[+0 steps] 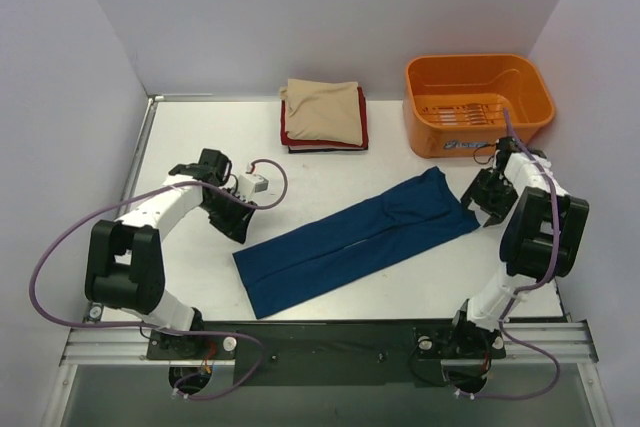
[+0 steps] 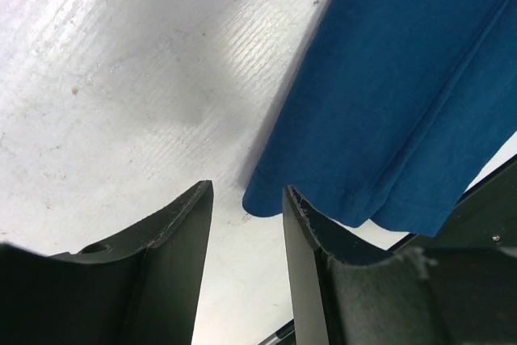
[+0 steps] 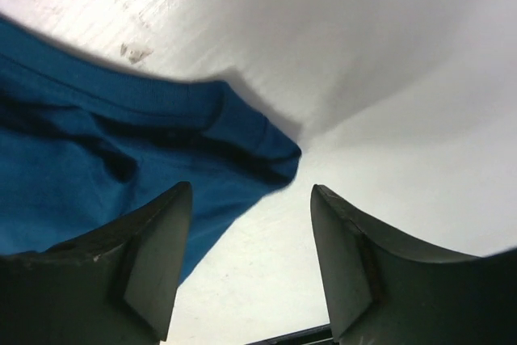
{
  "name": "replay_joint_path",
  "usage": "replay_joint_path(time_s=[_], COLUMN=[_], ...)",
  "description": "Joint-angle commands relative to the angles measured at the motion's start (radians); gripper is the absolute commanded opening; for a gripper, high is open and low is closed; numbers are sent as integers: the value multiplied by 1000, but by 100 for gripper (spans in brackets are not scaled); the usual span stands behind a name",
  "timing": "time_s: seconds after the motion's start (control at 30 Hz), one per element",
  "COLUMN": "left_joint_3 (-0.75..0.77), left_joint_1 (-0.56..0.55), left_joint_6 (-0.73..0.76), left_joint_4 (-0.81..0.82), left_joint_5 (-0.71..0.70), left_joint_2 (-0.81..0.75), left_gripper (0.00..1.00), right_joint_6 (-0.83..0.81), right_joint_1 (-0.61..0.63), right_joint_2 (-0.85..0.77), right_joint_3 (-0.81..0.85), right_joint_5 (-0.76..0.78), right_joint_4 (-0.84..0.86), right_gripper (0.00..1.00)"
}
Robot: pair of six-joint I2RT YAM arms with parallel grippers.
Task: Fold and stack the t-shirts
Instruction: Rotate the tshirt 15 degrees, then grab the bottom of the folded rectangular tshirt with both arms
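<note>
A dark blue t-shirt (image 1: 355, 237) lies folded into a long strip, running diagonally from lower left to upper right on the white table. No print shows. My left gripper (image 1: 243, 230) is open and empty just left of the strip's lower-left end; that corner (image 2: 266, 199) lies just beyond my open jaws. My right gripper (image 1: 480, 209) is open and empty just right of the strip's upper-right end; that corner (image 3: 275, 155) lies between and ahead of the jaws. A stack of folded shirts (image 1: 323, 117), beige on top of red and dark, sits at the back.
An orange plastic tub (image 1: 478, 102) stands at the back right, close behind my right arm. White walls close the table on the left, back and right. A metal rail (image 1: 320, 342) runs along the near edge.
</note>
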Motion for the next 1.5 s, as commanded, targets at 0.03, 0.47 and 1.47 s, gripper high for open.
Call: replay_joint_path(time_s=[0.03, 0.47, 1.47], left_joint_3=[-13, -5, -42], left_joint_1=[37, 51, 1], left_joint_6=[1, 115, 189], left_joint_4=[-27, -108, -129], left_joint_5=[36, 132, 108], left_joint_2=[0, 83, 170], left_gripper=[50, 51, 0], right_joint_6=[61, -43, -504], right_joint_1=[-9, 1133, 1668], right_joint_2=[-246, -630, 215], right_joint_3=[-37, -265, 117], right_joint_5=[108, 204, -234], right_joint_4=[-61, 278, 465], right_gripper=[59, 56, 42])
